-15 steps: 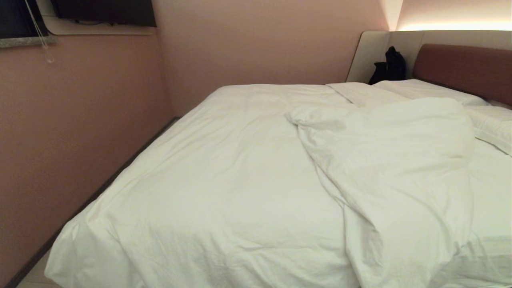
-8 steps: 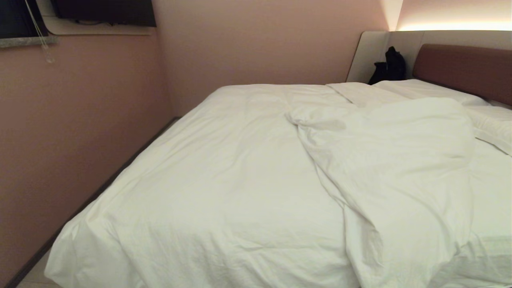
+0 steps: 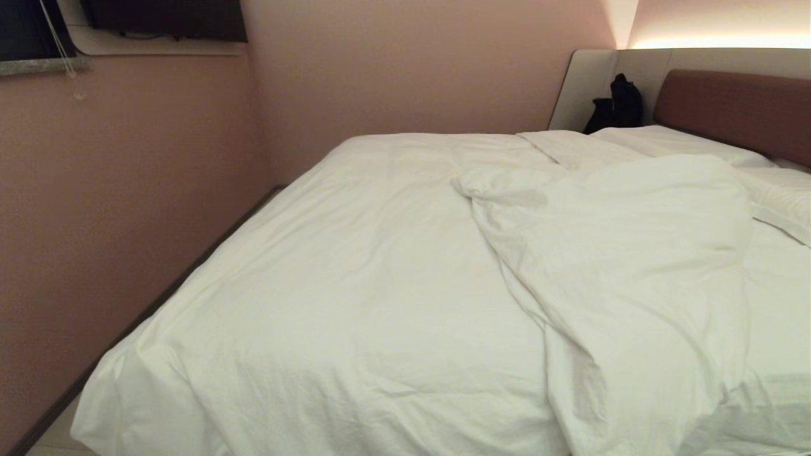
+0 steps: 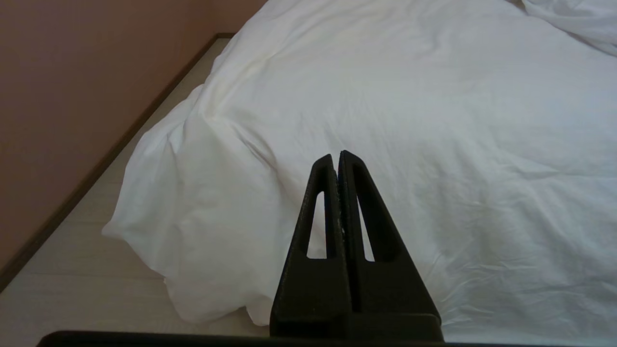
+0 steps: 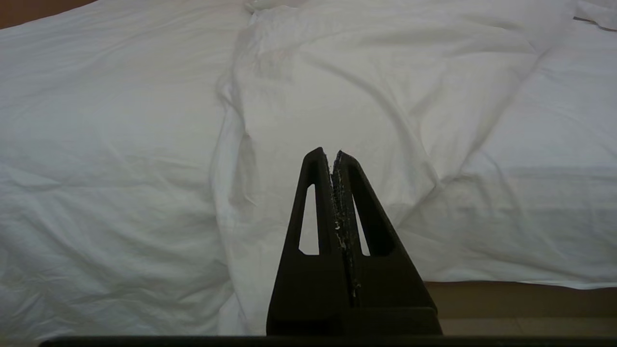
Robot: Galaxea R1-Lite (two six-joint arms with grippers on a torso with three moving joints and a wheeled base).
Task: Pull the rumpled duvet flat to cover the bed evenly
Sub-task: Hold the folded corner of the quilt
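Here the duvet (image 3: 355, 304) spreads white and puffy over most of the bed (image 3: 738, 104), filling the centre and lower half of the head view. Its left part lies fairly smooth with fine wrinkles. On the right a thick fold (image 3: 627, 266) is flipped back over it, running from mid-frame down to the lower right edge. At upper right, pillows (image 3: 665, 142) sit against the reddish-brown headboard, and a dark object (image 3: 618, 104) stands beside them.

The duvet's lower left corner (image 4: 183, 241) hangs off the mattress and bunches onto the pale floor (image 4: 72, 270). A narrow floor strip runs between that edge and the pink wall (image 3: 127, 190) along the frame's left side.

The left gripper (image 4: 336, 156) hovers over that corner region, fingers clenched together on nothing. The right gripper (image 5: 330, 153) hovers above the fold's lower end, fingers likewise pressed together and empty.
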